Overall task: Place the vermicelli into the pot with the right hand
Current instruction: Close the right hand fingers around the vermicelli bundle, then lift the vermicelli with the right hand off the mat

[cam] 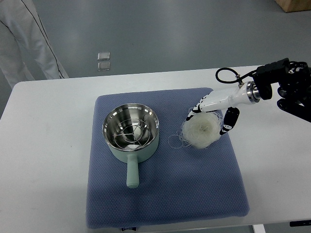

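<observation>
A blue mat [165,194] is being used as the base on the white table [43,160]. A pale green pot [131,132] is being kept on it, handle nearward. Right of the pot, the vermicelli [201,128] is being reached for by the right hand [214,116], fingers open around it.

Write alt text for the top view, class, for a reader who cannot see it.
The robot's right hand reaches over a white vermicelli nest on a blue mat. Left of it stands a pale green pot, steel inside, handle toward the camera, all on a white table.
</observation>
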Controlling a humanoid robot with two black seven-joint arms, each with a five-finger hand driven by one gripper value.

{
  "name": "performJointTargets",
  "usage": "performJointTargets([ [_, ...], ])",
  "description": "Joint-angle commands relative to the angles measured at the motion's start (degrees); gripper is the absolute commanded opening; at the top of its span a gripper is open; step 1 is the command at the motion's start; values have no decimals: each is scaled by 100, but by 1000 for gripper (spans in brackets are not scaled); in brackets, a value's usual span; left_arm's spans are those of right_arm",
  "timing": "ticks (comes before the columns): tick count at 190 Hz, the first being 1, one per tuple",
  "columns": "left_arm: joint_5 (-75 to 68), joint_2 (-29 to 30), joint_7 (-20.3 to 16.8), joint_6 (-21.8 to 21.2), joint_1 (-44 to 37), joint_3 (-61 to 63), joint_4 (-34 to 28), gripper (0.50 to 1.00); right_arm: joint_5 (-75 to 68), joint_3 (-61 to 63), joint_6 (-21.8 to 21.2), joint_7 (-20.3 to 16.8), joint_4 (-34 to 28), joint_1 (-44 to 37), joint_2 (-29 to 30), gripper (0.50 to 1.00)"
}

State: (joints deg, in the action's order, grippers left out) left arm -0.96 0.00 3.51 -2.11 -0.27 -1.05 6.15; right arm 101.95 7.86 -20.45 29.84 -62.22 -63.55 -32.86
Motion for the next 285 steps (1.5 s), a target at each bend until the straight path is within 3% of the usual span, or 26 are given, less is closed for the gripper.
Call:
performJointTargets([
  [1, 0, 0, 0, 0, 1, 0, 0, 1000, -9, 5, 156, -66, 52, 132, 7, 909],
  [87, 0, 0, 0, 0, 1, 0, 0, 1000, -53, 22, 735, -198, 246, 616, 218, 909],
  [120, 0, 0, 0, 0, 1, 0, 0, 1000, -62, 22, 753, -207, 254, 651, 262, 895],
  [143, 0, 0, 0, 0, 1, 0, 0, 1000, -53, 40, 753, -216, 254, 651, 306, 823],
  [153, 0, 0, 0, 0, 1, 0, 0, 1000, -53, 40, 753, -216, 254, 651, 315, 744],
  [164, 0, 0, 0, 0, 1, 0, 0, 1000, -53, 31, 753, -216, 254, 651, 315, 611],
  [166, 0, 0, 0, 0, 1, 0, 0, 1000, -53, 31, 753, -216, 254, 651, 315, 611],
  [177, 0, 0, 0, 0, 1, 0, 0, 1000, -53, 31, 744, -216, 254, 642, 315, 500],
  [285, 0, 0, 0, 0, 1, 0, 0, 1000, -220, 550, 639, -216, 254, 396, 236, 500],
])
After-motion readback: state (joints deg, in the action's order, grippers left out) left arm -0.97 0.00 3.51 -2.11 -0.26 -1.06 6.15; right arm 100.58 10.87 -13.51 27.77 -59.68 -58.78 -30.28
